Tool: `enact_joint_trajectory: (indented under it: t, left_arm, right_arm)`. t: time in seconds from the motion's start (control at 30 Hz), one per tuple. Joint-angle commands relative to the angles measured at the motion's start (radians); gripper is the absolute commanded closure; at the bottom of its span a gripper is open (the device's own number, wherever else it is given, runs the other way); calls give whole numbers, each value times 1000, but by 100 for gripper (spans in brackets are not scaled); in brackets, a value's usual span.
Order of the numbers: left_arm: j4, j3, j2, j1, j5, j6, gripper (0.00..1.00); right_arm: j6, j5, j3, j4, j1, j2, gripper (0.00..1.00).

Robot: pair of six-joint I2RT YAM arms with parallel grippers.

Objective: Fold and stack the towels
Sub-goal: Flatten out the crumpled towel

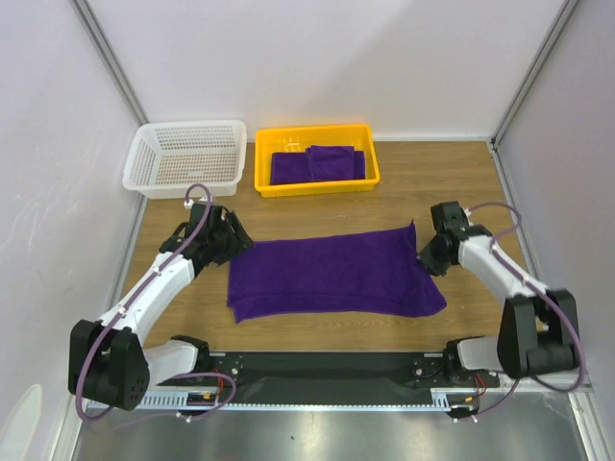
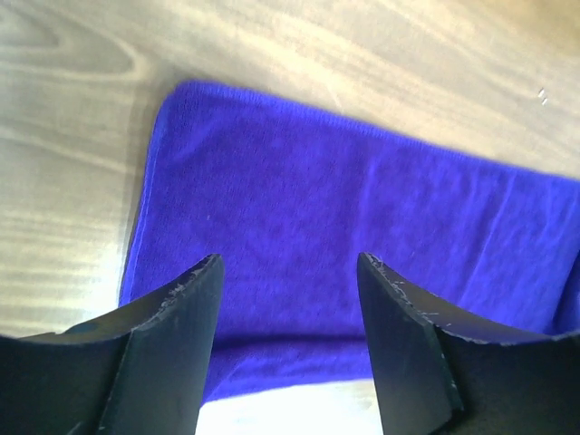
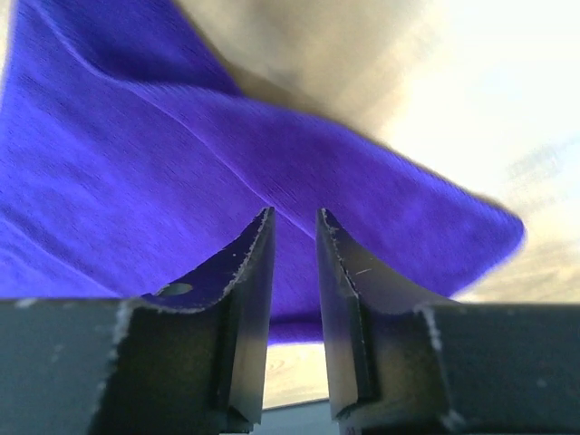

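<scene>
While left gripper (image 2: 288, 263) gapes above towel (image 2: 362, 195), right gripper (image 3: 295, 216) sits barely parted.

Right gripper (image 3: 295, 217): two dark fingers (image 3: 245, 290) rise from the near edge with scuffed tips; the jaws stand a narrow slit apart with nothing between them.
Towel (image 3: 136, 163): deep purple terry fills the left and middle; a crease runs diagonally and one corner points right.
Table (image 3: 299, 54): pale wood, blurred, lies beyond the towel's far edge and to the right.
</scene>
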Motion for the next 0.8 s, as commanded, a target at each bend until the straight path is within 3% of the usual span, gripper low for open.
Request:
enact_joint_trajectory:
  t: [0.0,0.27,0.77]
  left_arm:
    - [98,-14,9,5,-40,-27,34]
    - [149,5,131,5,-30,-24,37]
    - [201,-14,248,5,-57,-32,41]
  right_arm:
    - [109,48,-68,-4,-3,-121,72]
    - [186,25,-236,19,-9,-161,91]
    - [327,180,-299,-96,-19,-193,99]
